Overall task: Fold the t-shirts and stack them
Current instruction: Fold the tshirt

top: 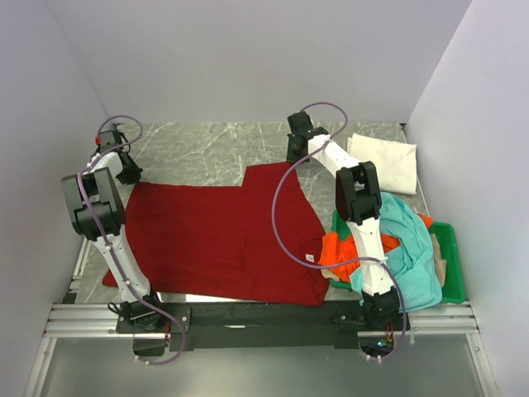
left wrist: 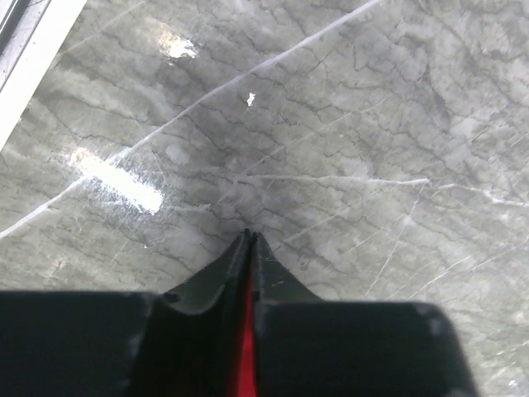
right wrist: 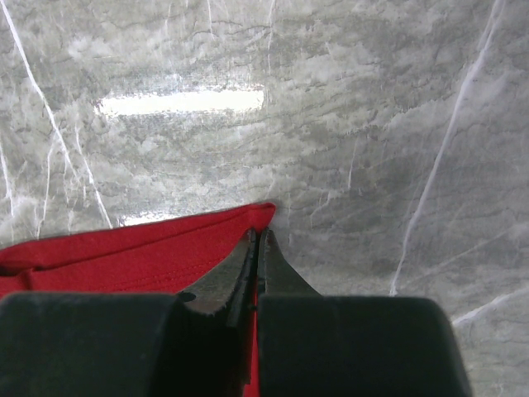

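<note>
Left gripper (left wrist: 250, 237) and right gripper (right wrist: 258, 235) each pinch an edge of the large dark red cotton t-shirt (top: 215, 236), spread flat between and behind them; shallow bites could slip if they pull unevenly.

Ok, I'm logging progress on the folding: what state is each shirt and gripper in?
red shirt: spread out, unfolded
white shirt: folded
orange shirt: crumpled in tray
teal shirt: crumpled in tray
left gripper: jaws shut on red shirt
right gripper: jaws shut on red shirt

Top cam high above near edge, sees whole surface (top: 207, 149); wrist cams close, looking past own fingers (left wrist: 216, 285); all share red shirt (top: 215, 231).
</note>
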You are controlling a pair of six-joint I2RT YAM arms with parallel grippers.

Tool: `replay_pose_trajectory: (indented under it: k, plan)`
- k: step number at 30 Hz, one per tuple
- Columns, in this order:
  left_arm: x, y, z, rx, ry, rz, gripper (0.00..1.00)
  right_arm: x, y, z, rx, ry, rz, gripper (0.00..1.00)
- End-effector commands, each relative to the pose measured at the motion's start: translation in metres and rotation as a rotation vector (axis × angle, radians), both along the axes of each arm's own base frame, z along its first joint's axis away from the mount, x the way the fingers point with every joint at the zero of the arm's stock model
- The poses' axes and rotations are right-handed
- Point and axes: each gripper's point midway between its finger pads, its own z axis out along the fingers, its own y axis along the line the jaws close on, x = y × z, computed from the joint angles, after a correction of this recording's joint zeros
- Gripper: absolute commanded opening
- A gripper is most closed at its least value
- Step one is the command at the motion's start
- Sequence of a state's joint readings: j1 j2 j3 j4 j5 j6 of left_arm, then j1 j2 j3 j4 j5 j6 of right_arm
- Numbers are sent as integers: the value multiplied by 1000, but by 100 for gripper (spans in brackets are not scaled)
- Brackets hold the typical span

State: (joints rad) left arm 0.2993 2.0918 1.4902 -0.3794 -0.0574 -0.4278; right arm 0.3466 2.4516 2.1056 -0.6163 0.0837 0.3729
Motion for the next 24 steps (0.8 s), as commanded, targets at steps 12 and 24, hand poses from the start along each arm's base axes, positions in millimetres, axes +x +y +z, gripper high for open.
replay_pose_trajectory:
  k: [12, 24]
  plan:
    - [-4, -23, -2, -91, 18, -53, 0, 6, -12, 57, 8, -84, -20, 0]
    - [28, -19, 53, -90, -105, -35, 1, 21, -17, 95, 48, -152, -45, 0]
